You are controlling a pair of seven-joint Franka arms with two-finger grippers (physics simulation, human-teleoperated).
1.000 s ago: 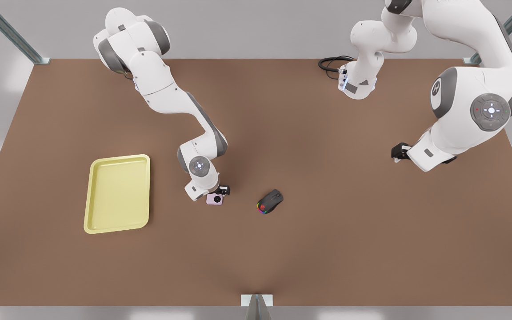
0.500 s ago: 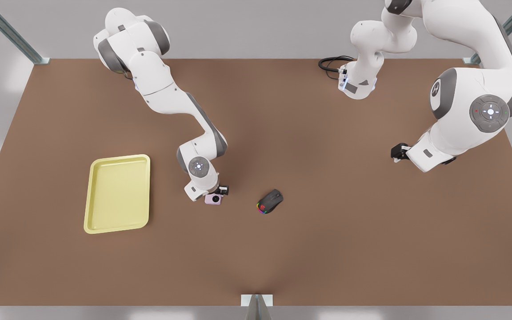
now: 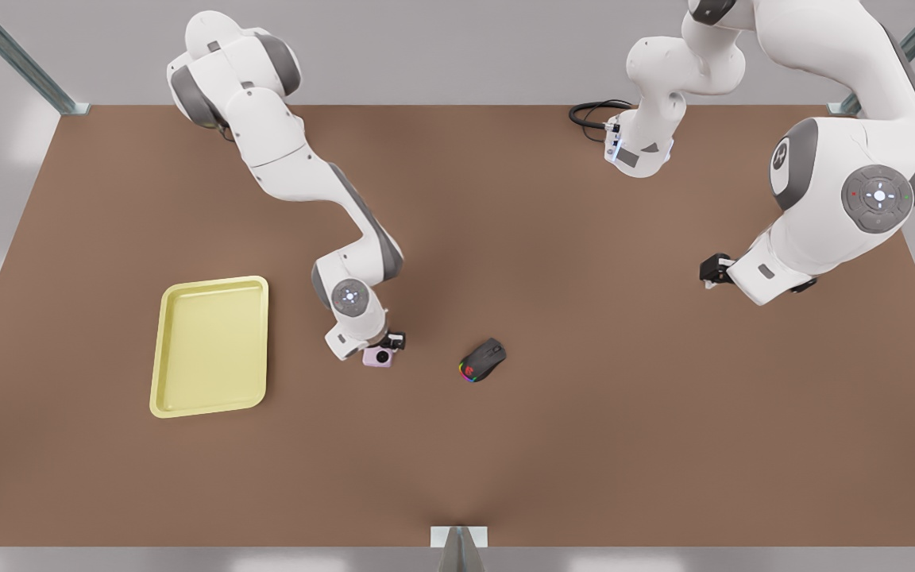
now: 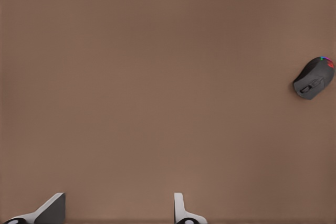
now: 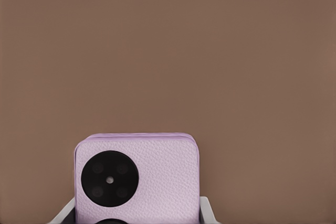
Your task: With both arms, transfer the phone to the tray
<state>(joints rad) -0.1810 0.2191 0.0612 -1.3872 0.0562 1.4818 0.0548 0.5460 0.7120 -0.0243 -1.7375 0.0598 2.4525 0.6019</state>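
The pale pink phone (image 3: 379, 357) with black camera circles sits in my right gripper (image 3: 382, 348), near the table's middle in the front view. In the right wrist view the phone (image 5: 137, 174) lies between the two pale fingertips (image 5: 207, 211), which are shut on its sides. The pale yellow tray (image 3: 211, 349) lies flat toward the front view's left, apart from the phone. My left gripper (image 3: 713, 272) hangs over the front view's right side, far from the phone. In its own wrist view the left gripper (image 4: 118, 213) is open over bare table.
A black computer mouse (image 3: 483, 360) with rainbow lights lies just to the front view's right of the phone; the mouse (image 4: 313, 77) also shows in the left wrist view. A black cable (image 3: 592, 114) coils at the table's back edge. Brown tabletop lies between phone and tray.
My right gripper has shifted slightly toward the front view's left, carrying the phone with it. The left arm has barely moved.
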